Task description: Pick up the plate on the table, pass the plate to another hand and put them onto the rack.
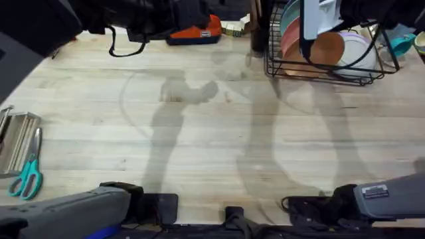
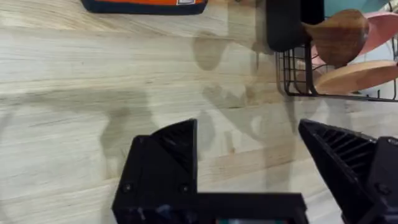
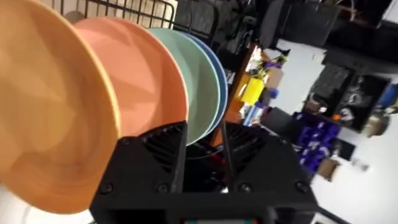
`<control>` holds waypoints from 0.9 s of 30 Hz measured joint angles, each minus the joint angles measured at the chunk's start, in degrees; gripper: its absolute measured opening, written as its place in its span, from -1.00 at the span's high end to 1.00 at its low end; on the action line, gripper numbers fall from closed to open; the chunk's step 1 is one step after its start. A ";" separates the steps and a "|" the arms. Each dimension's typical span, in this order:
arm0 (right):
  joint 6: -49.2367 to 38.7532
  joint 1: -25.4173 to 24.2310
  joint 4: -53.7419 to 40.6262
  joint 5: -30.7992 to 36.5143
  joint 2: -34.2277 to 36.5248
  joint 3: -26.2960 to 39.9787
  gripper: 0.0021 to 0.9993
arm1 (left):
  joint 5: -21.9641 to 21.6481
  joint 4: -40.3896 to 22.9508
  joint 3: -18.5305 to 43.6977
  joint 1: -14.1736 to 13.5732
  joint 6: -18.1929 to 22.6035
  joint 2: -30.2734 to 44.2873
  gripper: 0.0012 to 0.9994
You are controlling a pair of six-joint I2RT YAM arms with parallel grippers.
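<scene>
The pale-pink plate (image 3: pixel 146 81) stands upright in the black wire rack (image 1: pixel 319 73) at the table's far right, between an orange-tan plate (image 3: pixel 50 112) and a teal one (image 3: pixel 202 81). In the overhead view the pink plate (image 1: pixel 291 41) shows behind the orange-tan plate (image 1: pixel 327 50). My right gripper (image 3: pixel 205 127) hangs over the rack (image 3: pixel 124 9), right at the pink plate's rim, and shows from above among the plates (image 1: pixel 307 40). My left gripper (image 2: pixel 249 124) is open and empty, well above the bare wooden table (image 2: pixel 93 74) just left of the rack (image 2: pixel 298 81).
An orange-and-black tool (image 1: pixel 196 32) lies at the far edge, and a dark upright object (image 1: pixel 257 26) stands beside the rack. Teal scissors (image 1: pixel 26 178) and a metal holder (image 1: pixel 16 136) sit at the near left. A teal cup (image 1: pixel 402 43) is right of the rack.
</scene>
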 joint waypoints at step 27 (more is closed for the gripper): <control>36.35 -0.02 -5.83 3.16 -8.01 1.22 -0.99 | 0.00 0.00 0.00 0.00 0.00 0.00 -0.99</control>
